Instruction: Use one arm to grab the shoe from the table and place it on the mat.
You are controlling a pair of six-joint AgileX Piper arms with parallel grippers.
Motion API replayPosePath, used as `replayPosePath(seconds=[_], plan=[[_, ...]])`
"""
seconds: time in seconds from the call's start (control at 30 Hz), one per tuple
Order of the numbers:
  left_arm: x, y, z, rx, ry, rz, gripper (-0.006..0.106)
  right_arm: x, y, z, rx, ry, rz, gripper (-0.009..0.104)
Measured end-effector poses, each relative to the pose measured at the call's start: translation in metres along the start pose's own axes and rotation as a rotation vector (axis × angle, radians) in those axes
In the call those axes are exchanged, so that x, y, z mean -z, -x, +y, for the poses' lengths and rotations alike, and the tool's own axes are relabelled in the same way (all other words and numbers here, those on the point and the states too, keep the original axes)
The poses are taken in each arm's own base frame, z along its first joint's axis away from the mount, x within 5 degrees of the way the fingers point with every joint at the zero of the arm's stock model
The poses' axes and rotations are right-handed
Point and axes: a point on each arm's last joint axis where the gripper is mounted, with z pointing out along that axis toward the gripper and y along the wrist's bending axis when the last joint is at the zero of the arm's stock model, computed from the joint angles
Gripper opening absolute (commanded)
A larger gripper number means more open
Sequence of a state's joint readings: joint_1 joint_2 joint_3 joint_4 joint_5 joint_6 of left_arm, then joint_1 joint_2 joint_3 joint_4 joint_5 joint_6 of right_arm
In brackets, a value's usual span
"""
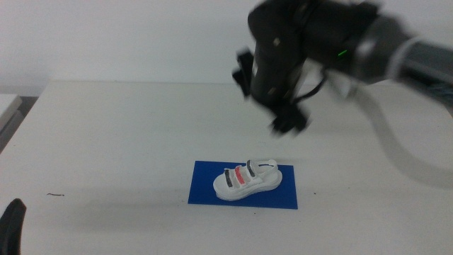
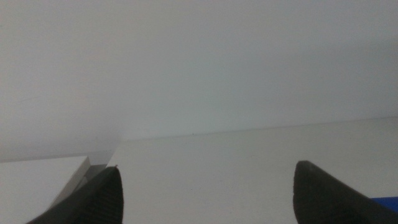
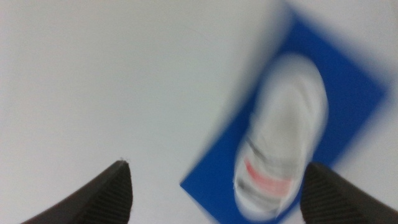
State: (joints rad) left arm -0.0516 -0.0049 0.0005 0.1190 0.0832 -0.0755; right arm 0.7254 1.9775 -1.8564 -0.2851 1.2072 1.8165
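The white shoe (image 1: 247,180) with one red strap between two dark ones lies on the blue mat (image 1: 207,190) on the white table (image 1: 106,142). The right arm (image 1: 304,49) comes in from the upper right; its gripper (image 1: 289,122) hangs open and empty above and behind the shoe. In the right wrist view the open gripper (image 3: 217,186) looks down on the blurred shoe (image 3: 280,162) and mat (image 3: 214,177). The left gripper (image 1: 13,225) waits at the bottom left, open (image 2: 205,186), with a corner of the mat (image 2: 385,201) in its view.
A small dark scrap (image 1: 55,194) lies on the table at the front left. A lighter surface (image 1: 7,106) adjoins the table's left edge.
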Motion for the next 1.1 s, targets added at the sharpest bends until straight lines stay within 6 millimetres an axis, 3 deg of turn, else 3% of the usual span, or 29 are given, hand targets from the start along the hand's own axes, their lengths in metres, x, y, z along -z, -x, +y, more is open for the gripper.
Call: replayPosePath(seconds=[0.1, 0.23, 0.33, 0.4, 0.53, 0.6, 0.67, 0.77, 0.9, 1.1], plan=[[0.000, 0.000, 0.000, 0.000, 0.000, 0.000, 0.094, 0.069, 0.004, -0.003, 0.613, 0.152, -0.188, 0.092], [0.000, 0.000, 0.000, 0.000, 0.000, 0.000, 0.094, 0.131, 0.000, -0.017, 1.281, 0.218, -0.345, 0.092], [0.000, 0.000, 0.000, 0.000, 0.000, 0.000, 0.094, 0.167, 0.002, -0.025, 1.494, 0.315, -0.436, 0.092], [0.000, 0.000, 0.000, 0.000, 0.000, 0.000, 0.094, 0.186, 0.008, -0.031, 1.526, 0.389, -0.457, 0.092], [0.000, 0.000, 0.000, 0.000, 0.000, 0.000, 0.094, 0.215, 0.055, -0.060, 1.410, 0.420, -0.479, 0.092], [0.000, 0.000, 0.000, 0.000, 0.000, 0.000, 0.094, 0.218, 0.083, -0.081, 1.312, 0.365, -0.509, 0.092], [0.000, 0.000, 0.000, 0.000, 0.000, 0.000, 0.094, 0.221, 0.116, -0.115, 1.197, 0.326, -0.549, 0.092], [0.000, 0.000, 0.000, 0.000, 0.000, 0.000, 0.094, 0.213, 0.140, -0.160, 1.110, 0.344, -0.591, 0.092], [0.000, 0.000, 0.000, 0.000, 0.000, 0.000, 0.094, 0.195, 0.149, -0.226, 1.040, 0.401, -0.697, 0.092], [0.000, 0.000, 0.000, 0.000, 0.000, 0.000, 0.094, 0.143, 0.129, -0.300, 0.979, 0.458, -0.866, 0.092]])
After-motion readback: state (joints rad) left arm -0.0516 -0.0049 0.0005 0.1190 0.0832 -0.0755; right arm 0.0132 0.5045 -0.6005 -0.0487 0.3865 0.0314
